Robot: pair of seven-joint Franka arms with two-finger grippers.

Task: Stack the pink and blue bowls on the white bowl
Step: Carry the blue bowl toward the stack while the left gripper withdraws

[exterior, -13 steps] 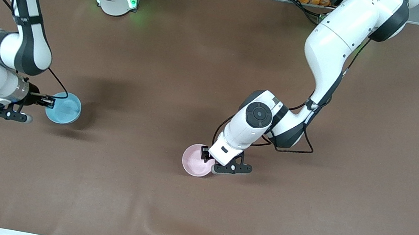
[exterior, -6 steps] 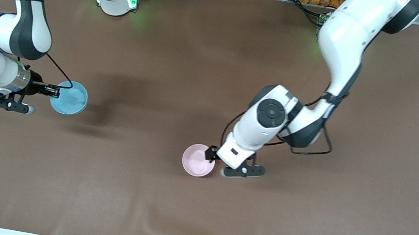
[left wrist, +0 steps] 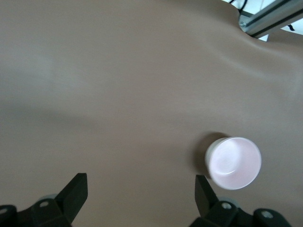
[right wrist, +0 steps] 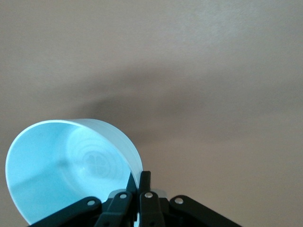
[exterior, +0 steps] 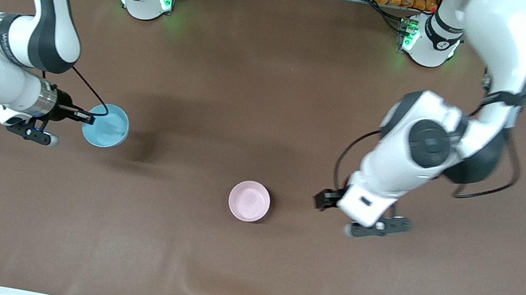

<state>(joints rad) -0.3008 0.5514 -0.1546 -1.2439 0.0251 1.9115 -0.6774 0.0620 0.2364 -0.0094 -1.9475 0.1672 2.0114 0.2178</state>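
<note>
pink bowl [exterior: 249, 201]: upright, mid-table | blue bowl [exterior: 106, 126]: rim pinched by right hand [exterior: 84, 116]

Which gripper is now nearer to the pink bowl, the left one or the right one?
The left. The left gripper is open, beside the pink bowl and apart from it. The right gripper is much farther away, shut on the blue bowl.

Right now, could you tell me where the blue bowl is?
The blue bowl is in the air over the table's right-arm end, its rim pinched by the right gripper, well apart from the pink bowl.
</note>
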